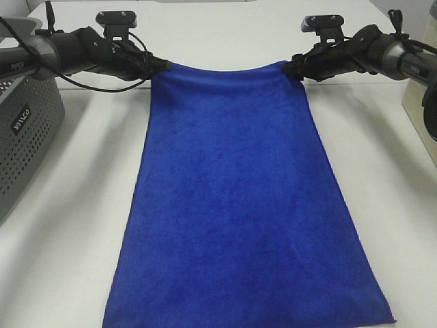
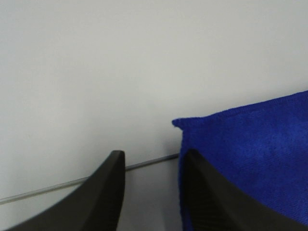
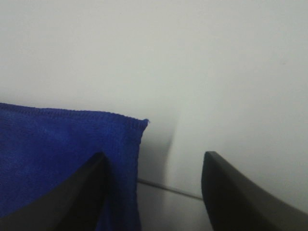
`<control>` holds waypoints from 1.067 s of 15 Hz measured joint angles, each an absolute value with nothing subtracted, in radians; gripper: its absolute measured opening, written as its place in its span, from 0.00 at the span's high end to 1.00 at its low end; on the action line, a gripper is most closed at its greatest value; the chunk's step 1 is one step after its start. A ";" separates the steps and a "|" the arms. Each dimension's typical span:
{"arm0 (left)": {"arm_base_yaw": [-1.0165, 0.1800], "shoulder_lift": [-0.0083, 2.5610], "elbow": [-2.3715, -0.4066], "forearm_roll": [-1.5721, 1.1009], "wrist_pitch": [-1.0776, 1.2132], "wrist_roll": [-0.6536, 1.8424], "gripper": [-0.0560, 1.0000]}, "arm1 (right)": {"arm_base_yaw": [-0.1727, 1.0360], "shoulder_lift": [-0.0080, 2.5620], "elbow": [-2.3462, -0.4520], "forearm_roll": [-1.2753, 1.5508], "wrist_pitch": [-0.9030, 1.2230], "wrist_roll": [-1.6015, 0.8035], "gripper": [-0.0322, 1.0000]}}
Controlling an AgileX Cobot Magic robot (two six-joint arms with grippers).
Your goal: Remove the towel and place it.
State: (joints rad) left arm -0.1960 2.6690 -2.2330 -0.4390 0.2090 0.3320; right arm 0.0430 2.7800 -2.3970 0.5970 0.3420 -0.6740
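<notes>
The royal-blue towel (image 1: pixel 239 205) lies spread flat on the white table, running from the far middle to the near edge. My left gripper (image 1: pixel 164 66) is at its far left corner and my right gripper (image 1: pixel 290 68) at its far right corner. In the left wrist view the gripper (image 2: pixel 153 156) is open, with the towel corner (image 2: pixel 250 144) against one finger (image 2: pixel 207 192) and bare table in the gap. In the right wrist view the gripper (image 3: pixel 154 156) is open too, with the towel corner (image 3: pixel 62 154) beside one finger (image 3: pixel 86 192).
A grey perforated basket (image 1: pixel 20 130) stands at the left edge of the table. A beige object (image 1: pixel 418 109) sits at the right edge. A thin seam in the table (image 2: pixel 48 187) runs past the grippers.
</notes>
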 joint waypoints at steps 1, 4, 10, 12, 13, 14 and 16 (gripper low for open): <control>-0.196 2.669 -2.233 -0.438 0.199 0.332 0.55 | 0.043 2.780 -2.397 0.597 0.332 -0.674 0.35; -0.196 2.669 -2.233 -0.438 0.185 0.332 0.50 | 0.039 2.780 -2.397 0.593 0.363 -0.677 0.33; -0.194 2.635 -2.233 -0.384 0.191 0.332 0.37 | 0.035 2.713 -2.397 0.592 0.572 -0.708 0.33; -0.191 2.611 -2.233 -0.348 0.180 0.326 0.36 | 0.035 2.671 -2.404 0.599 0.644 -0.708 0.33; -0.187 2.611 -2.235 -0.347 0.173 0.297 0.36 | 0.035 2.660 -2.405 0.604 0.681 -0.708 0.33; -0.184 2.611 -2.235 -0.357 0.172 0.240 0.36 | 0.035 2.657 -2.405 0.610 0.721 -0.708 0.33; -0.177 2.612 -2.235 -0.361 0.171 0.165 0.36 | 0.035 2.658 -2.405 0.610 0.783 -0.708 0.33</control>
State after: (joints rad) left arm -0.1770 2.6120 -2.2350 -0.3610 0.1710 0.1650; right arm 0.0350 2.6580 -2.4050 0.6100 0.7830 -0.7080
